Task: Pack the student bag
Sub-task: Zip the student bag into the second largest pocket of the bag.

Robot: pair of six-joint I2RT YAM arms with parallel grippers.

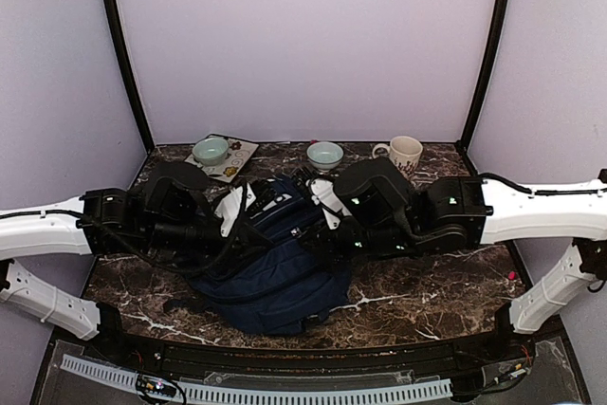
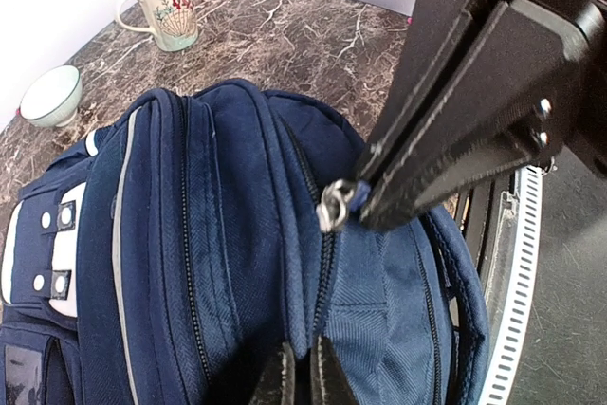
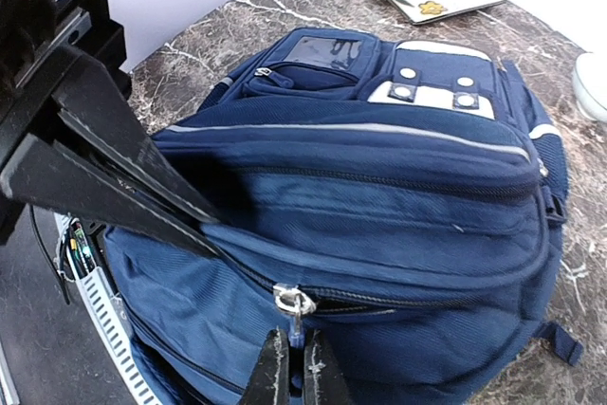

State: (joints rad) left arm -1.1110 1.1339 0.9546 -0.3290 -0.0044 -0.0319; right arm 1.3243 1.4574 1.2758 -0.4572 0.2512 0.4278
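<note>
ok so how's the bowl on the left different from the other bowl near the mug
The left bowl sits on a flowered tray; the right bowl sits straight on the marble table. The left bowl is far from the mug; the right bowl stands next to it, apart. Both are pale green, upright, along the table's far edge.

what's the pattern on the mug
The mug is cream with a red floral print; left wrist view.
</note>
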